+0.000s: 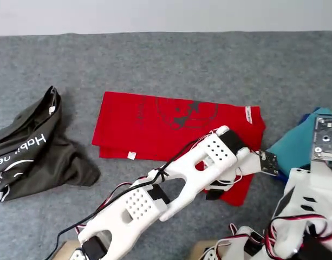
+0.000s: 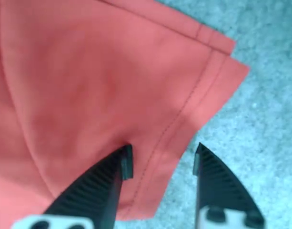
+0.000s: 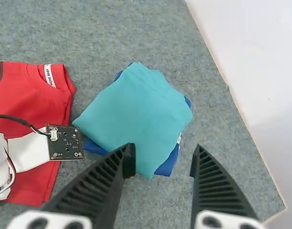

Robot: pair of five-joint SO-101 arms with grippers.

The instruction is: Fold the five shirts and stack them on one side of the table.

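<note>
Left claw (image 2: 162,157) hung released, straddling the hem corner of the half-folded red cotton shirt (image 2: 88,81) lying right under it on the grey felt tabletop (image 2: 265,124), so it probably should drop lower and pinch the edge squarely before folding.

My left arm (image 1: 209,154) covered the near corner of the red shirt (image 1: 133,124); the blue shirt (image 3: 166,164) lay mostly hidden under the teal shirt (image 3: 136,114); the dark shirt (image 1: 25,162) was cut off.
</note>
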